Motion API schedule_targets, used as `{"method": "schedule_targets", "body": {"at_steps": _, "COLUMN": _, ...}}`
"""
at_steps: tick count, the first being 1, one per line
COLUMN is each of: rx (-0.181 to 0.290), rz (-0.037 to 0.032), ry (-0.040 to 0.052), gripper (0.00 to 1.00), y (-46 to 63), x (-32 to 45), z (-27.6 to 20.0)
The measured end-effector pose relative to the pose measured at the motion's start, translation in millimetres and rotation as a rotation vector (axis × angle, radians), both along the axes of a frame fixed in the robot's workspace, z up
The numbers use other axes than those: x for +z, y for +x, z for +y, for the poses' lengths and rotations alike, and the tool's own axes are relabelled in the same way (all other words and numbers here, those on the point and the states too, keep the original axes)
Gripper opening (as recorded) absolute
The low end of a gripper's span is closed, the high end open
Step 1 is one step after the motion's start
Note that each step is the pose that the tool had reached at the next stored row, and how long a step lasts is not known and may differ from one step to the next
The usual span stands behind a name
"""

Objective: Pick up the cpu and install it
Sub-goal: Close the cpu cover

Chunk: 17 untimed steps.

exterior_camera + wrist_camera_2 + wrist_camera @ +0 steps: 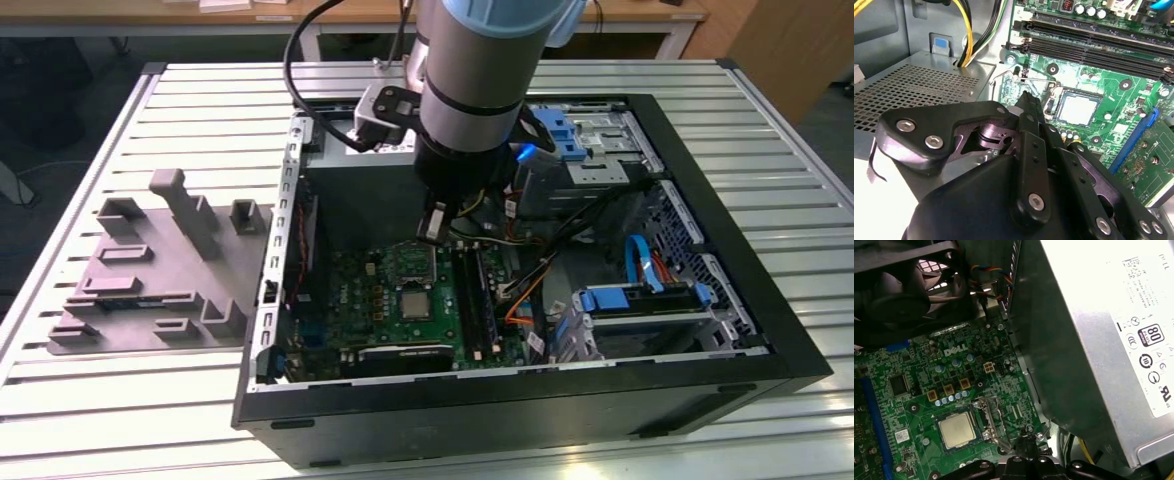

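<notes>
Already the cpu (956,430) lies flat in the socket (965,427), and the gripper (1026,100) hovers just beside the socket with fingers pinched together, holding nothing. To my eye, good work now means lifting straight away from the socket without brushing the lever (1031,78).

Slatted metal table (801,180), wooden desk (360,12) behind

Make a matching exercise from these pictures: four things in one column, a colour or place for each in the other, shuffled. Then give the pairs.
Things:
1. cpu
2. power supply box
3. fan
4. parts holder

Descriptions:
A. grey, on the slatted table outside the case
B. black, round blades, beside the motherboard
C. silvery square lying in the socket
D. grey metal with a white label

Pairs: 1-C, 2-D, 3-B, 4-A
</notes>
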State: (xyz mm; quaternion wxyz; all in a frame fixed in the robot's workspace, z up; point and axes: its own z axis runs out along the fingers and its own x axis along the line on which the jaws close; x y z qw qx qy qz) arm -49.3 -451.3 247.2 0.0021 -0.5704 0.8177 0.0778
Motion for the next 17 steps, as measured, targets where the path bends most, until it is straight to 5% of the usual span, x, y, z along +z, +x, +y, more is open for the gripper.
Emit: {"method": "schedule_targets", "body": {"at_steps": 17, "rx": 0.026, "rz": 0.0000, "ry": -0.0024, "gripper": 0.11, "y": -0.4, "x": -1.4, "z": -4.6}}
